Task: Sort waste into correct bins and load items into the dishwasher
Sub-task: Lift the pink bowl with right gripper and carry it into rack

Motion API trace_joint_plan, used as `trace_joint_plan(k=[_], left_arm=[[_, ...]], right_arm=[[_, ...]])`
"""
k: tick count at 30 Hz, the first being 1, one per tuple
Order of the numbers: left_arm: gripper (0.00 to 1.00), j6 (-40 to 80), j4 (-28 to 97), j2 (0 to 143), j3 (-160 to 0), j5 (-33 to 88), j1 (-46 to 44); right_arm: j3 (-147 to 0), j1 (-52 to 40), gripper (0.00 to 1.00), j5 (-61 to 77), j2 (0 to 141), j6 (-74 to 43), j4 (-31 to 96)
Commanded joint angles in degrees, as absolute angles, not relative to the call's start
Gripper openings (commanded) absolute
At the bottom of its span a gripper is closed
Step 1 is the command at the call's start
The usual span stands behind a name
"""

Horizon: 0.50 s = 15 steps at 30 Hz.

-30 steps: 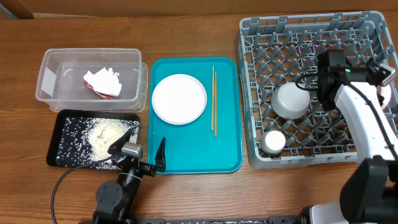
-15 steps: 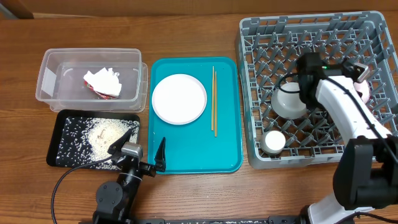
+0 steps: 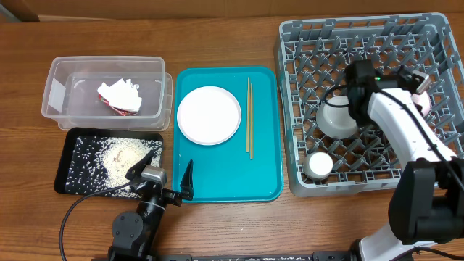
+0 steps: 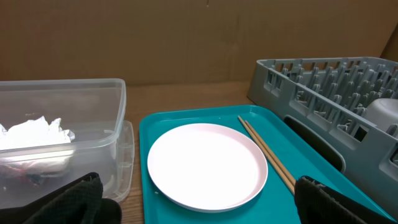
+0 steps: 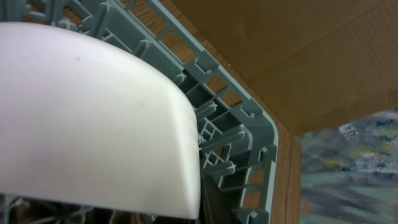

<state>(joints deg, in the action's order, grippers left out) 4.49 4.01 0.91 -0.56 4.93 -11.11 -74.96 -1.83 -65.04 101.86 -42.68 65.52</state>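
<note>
Sorting nearly done, loading half done: to the left of the teal tray (image 3: 217, 181), the clear tub (image 3: 105, 61) at its far end holds the crumpled paper scraps (image 3: 119, 96) with their red bit, and the black tray (image 3: 109, 131) at its near end holds the rice grains (image 3: 119, 156), heaped in the middle and scattered toward the edges. No loose waste shows on the teal tray itself.

To the right of the teal tray stands the grey rack (image 3: 362, 36). An upturned white bowl (image 3: 339, 117) and a small white cup (image 3: 319, 165) already sit among its pegs, on the side nearer the teal tray.

The right gripper (image 3: 417, 90) hangs over the rack's side farthest from the teal tray with the pink bowl (image 5: 93, 124) at its tip. In the wrist view the bowl's smooth, pale, rounded wall fills most of the picture, close against the rack's corner. Whether the fingers are closed on the bowl or have let it go cannot be told, nor whether the bowl is resting on the pegs.

Left to load, by the look of it: the round pale plate (image 3: 209, 115) lying flat on the teal tray, and the thin wooden chopsticks (image 3: 249, 116) lying side by side just beside it, toward the rack.

The left gripper (image 3: 172, 157) waits at the teal tray's near left corner, fingers spread wide and empty.
</note>
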Motion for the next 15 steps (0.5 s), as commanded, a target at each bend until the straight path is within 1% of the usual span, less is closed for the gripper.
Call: trace_joint_plan(k=[1, 8, 15], left_arm=[[1.00, 5.3, 4.0, 0.3, -0.3, 4.9, -10.9], [1.00, 5.3, 4.0, 0.3, -0.3, 4.9, -10.9], [1.00, 5.3, 4.0, 0.3, -0.3, 4.9, -10.9]], right_arm=[[-75.0, 0.6, 0.04, -67.4, 102.3, -41.8, 63.8], [-75.0, 1.1, 0.04, -65.7, 102.4, -33.5, 57.0], [-74.9, -0.4, 0.04, -59.9, 102.4, -33.0, 59.7]])
